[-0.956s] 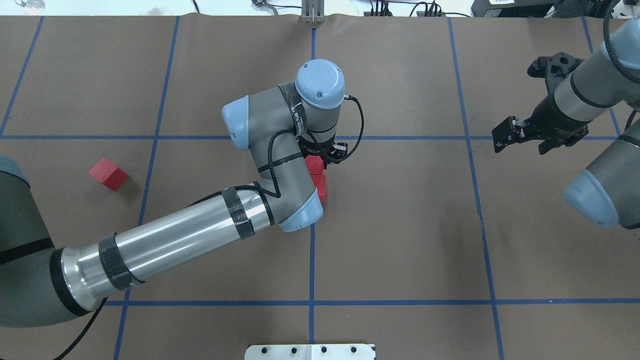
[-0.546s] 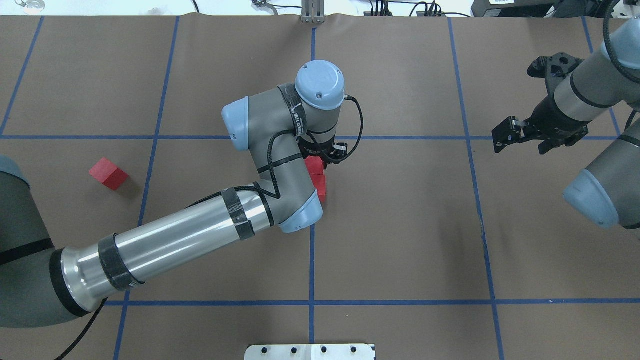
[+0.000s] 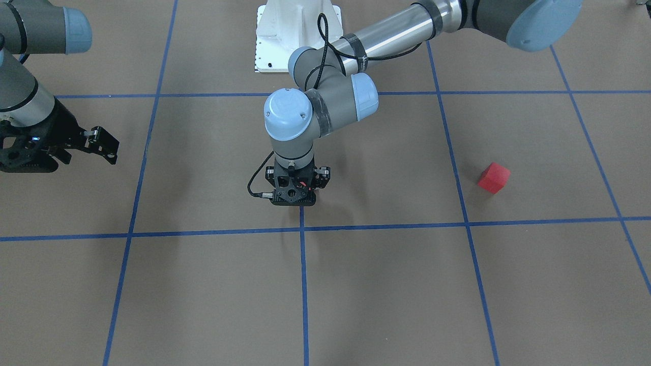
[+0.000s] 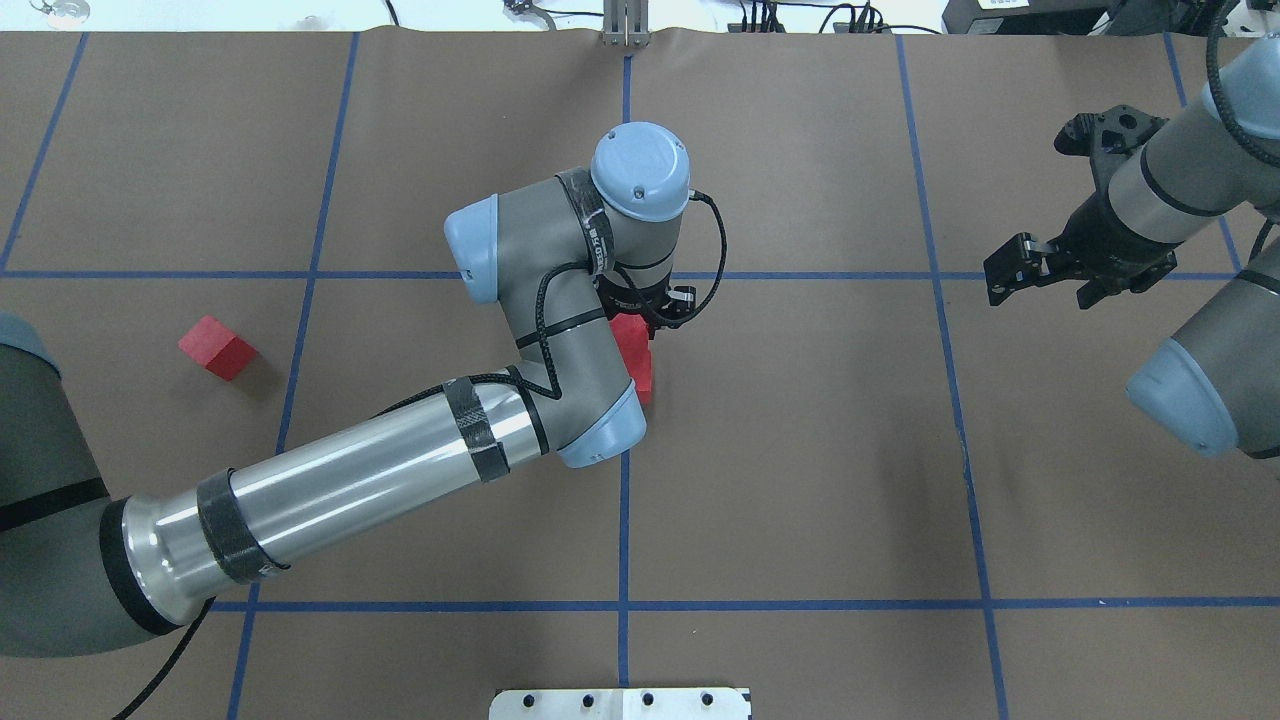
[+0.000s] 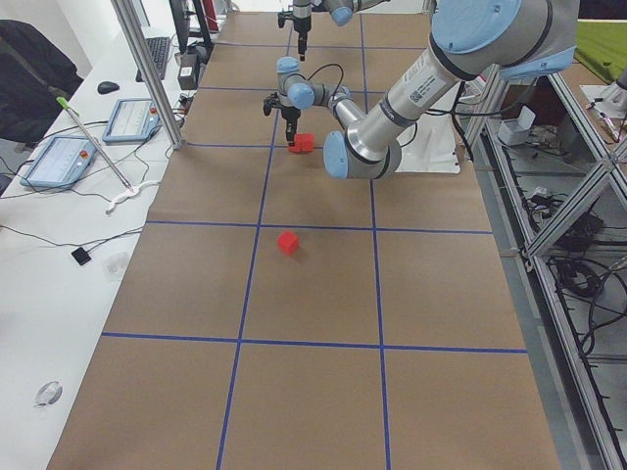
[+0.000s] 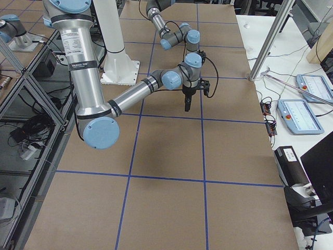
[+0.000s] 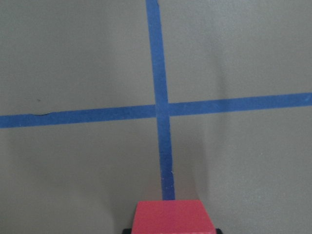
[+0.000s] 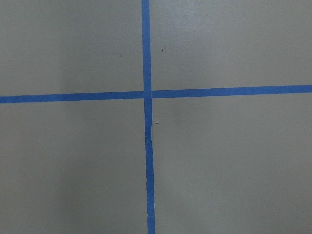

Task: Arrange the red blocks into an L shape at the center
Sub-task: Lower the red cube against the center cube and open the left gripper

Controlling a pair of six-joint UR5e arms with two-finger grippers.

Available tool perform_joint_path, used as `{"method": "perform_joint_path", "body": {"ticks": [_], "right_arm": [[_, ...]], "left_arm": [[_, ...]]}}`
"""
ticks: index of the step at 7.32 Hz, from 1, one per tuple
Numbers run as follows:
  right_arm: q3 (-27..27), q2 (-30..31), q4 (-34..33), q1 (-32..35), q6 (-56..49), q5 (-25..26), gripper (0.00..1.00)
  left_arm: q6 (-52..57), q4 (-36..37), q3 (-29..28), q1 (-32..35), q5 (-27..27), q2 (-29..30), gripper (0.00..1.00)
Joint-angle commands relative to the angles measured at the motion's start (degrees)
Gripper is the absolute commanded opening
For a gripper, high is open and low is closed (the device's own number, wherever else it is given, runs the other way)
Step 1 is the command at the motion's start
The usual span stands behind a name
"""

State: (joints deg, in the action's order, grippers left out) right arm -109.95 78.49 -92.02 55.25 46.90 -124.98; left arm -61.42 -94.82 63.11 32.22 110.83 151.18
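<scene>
Two red blocks (image 4: 641, 368) are pictured touching at the center (image 4: 700, 400) of the table, the gripped block (image 7: 173, 218) seemingly pinched in the closed left claw (image 3: 294, 193). A third block (image 4: 217, 347) lies well apart. The pair could be knocked askew by a careless release.

You are looking straight down on a flat brown table top (image 8: 229, 161). Two thin blue tape lines lie on it. One line (image 8: 147, 170) runs from the top edge to the bottom edge, a bit left of the middle. The other line (image 8: 234, 90) runs from side to side, a bit above the middle. They meet in a cross (image 8: 146, 93). You can spot a tiny dark speck (image 8: 162, 48) up high, just right of the up-and-down line, and a tiny pale speck (image 8: 157, 123) just below the cross.
</scene>
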Motion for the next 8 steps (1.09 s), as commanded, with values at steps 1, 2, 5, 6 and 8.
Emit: {"method": "perform_joint_path", "body": {"ticks": [1, 2, 5, 6, 8], "right_arm": [[0.0, 0.0, 0.0, -0.1, 0.0, 0.0, 1.00], [0.0, 0.0, 0.0, 0.0, 0.0, 0.0, 1.00], [-0.3, -0.1, 0.0, 0.0, 0.0, 0.0, 1.00], [-0.3, -0.1, 0.0, 0.0, -0.3, 0.0, 1.00], [-0.1, -0.1, 0.0, 0.0, -0.5, 0.0, 1.00]], "left_arm": [[0.1, 0.0, 0.0, -0.4, -0.1, -0.3, 0.72], [0.2, -0.1, 0.0, -0.5, -0.1, -0.3, 0.89], [0.0, 0.0, 1.0, -0.3, -0.2, -0.7, 1.00], [-0.2, 0.1, 1.7, 0.0, -0.1, -0.7, 1.00], [-0.4, 0.9, 5.4, 1.6, 0.3, -0.9, 1.00]]}}
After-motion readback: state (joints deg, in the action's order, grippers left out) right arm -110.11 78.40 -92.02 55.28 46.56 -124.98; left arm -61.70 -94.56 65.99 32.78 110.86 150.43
